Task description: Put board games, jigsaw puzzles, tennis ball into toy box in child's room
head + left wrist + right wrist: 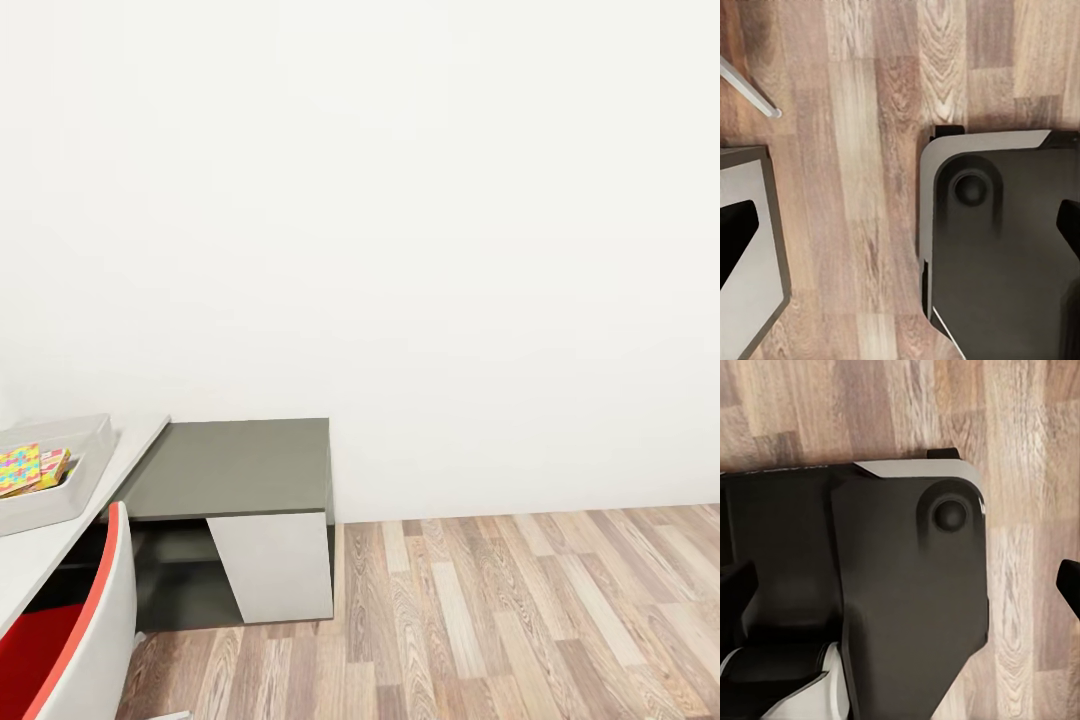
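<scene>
At the head view's left edge the light grey toy box (92,441) sits on the pale table (40,548). Inside it lies a multicolour mosaic jigsaw puzzle (18,468), with a second mosaic piece (53,464) tilted against it. The board games, the tennis ball and the bed are out of view. My left gripper (900,232) hangs open over the wood floor, its dark fingertips (1069,225) at the picture's edges. My right gripper (900,592) is open too, above my own dark base (907,607), and holds nothing.
A low dark grey unit (235,465) with a white panel stands against the white wall beside the table. A white chair with a red seat (85,625) is tucked at the table's front. Wood-plank floor (520,620) stretches to the right. A thin metal leg (750,91) crosses the floor near my base.
</scene>
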`<state>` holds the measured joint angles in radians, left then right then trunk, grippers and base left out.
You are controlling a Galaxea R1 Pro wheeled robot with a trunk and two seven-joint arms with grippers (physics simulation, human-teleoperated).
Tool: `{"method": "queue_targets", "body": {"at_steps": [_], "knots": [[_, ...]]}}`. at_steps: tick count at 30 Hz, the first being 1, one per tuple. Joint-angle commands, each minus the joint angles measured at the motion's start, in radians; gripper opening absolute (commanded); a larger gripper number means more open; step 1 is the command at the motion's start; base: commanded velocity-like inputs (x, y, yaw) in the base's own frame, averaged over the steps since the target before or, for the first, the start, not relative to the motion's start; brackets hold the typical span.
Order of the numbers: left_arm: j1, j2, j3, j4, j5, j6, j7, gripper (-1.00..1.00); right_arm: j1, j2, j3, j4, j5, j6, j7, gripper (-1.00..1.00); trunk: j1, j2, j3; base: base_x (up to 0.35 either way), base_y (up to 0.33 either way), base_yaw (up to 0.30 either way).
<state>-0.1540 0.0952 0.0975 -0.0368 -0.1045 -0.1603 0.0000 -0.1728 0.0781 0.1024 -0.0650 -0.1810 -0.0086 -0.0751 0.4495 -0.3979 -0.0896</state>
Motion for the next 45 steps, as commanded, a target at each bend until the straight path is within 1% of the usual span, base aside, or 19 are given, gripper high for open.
{"method": "queue_targets", "body": {"at_steps": [1, 8, 14, 15, 20, 23, 25, 31, 38, 40, 42, 45], "knots": [[-0.001, 0.001, 0.008, 0.001, -0.011, -0.003, 0.000, 1.00, -0.001, 0.000, 0.009, 0.000, -0.009, 0.000, -0.004, 1.00, 0.001, -0.002, -0.002, 0.000, 0.000, 0.000], [0.004, 0.002, 0.008, 0.002, -0.010, -0.002, 0.000, 1.00, -0.001, 0.000, 0.010, 0.011, -0.008, 0.005, -0.004, 1.00, 0.001, -0.002, -0.002, 0.000, 0.000, 0.000], [0.027, 0.000, 0.008, 0.002, -0.009, -0.002, 0.000, 1.00, 0.000, 0.000, 0.009, 0.026, -0.012, 0.007, -0.005, 1.00, 0.001, -0.002, -0.002, 0.000, 0.000, 0.000], [0.045, -0.002, 0.008, 0.002, -0.009, -0.003, 0.000, 1.00, 0.005, -0.004, 0.007, 0.037, -0.018, 0.005, -0.005, 1.00, 0.001, -0.002, -0.002, 0.000, 0.000, 0.000], [0.055, -0.003, 0.009, 0.002, -0.009, -0.002, 0.001, 1.00, 0.034, -0.006, 0.006, 0.041, -0.013, 0.005, -0.005, 1.00, 0.001, -0.002, -0.002, 0.000, 0.000, 0.000], [0.058, -0.004, 0.010, 0.002, -0.008, 0.000, 0.001, 1.00, 0.066, -0.008, 0.004, 0.042, -0.011, 0.001, -0.005, 1.00, 0.001, -0.002, -0.002, 0.000, 0.000, 0.000], [0.058, -0.004, 0.010, 0.002, -0.009, 0.000, 0.001, 1.00, 0.078, -0.013, 0.005, 0.042, -0.011, -0.001, -0.005, 1.00, 0.001, -0.002, -0.002, 0.000, 0.000, 0.000], [0.059, -0.004, 0.010, 0.001, -0.009, -0.004, 0.000, 1.00, 0.091, -0.042, 0.005, 0.041, -0.012, -0.004, -0.005, 1.00, 0.001, -0.002, -0.002, 0.000, 0.000, 0.000], [0.059, -0.004, 0.016, -0.005, -0.007, -0.008, 0.000, 1.00, 0.092, -0.048, 0.006, 0.040, -0.013, -0.005, -0.005, 1.00, 0.001, -0.002, -0.002, 0.000, 0.000, 0.000], [0.058, -0.009, 0.018, -0.006, -0.005, -0.008, 0.000, 1.00, 0.092, -0.049, 0.007, 0.040, -0.013, -0.005, -0.005, 1.00, 0.001, -0.002, -0.002, 0.000, 0.000, 0.000], [0.058, -0.021, 0.018, -0.006, -0.006, -0.008, 0.000, 1.00, 0.093, -0.050, 0.007, 0.040, -0.012, -0.005, -0.005, 1.00, 0.001, -0.002, -0.002, 0.000, 0.000, 0.000], [0.058, -0.030, 0.018, -0.006, -0.008, -0.008, 0.000, 1.00, 0.092, -0.049, 0.007, 0.040, -0.012, -0.005, -0.005, 1.00, 0.001, -0.002, -0.002, 0.000, 0.000, 0.000]]}}
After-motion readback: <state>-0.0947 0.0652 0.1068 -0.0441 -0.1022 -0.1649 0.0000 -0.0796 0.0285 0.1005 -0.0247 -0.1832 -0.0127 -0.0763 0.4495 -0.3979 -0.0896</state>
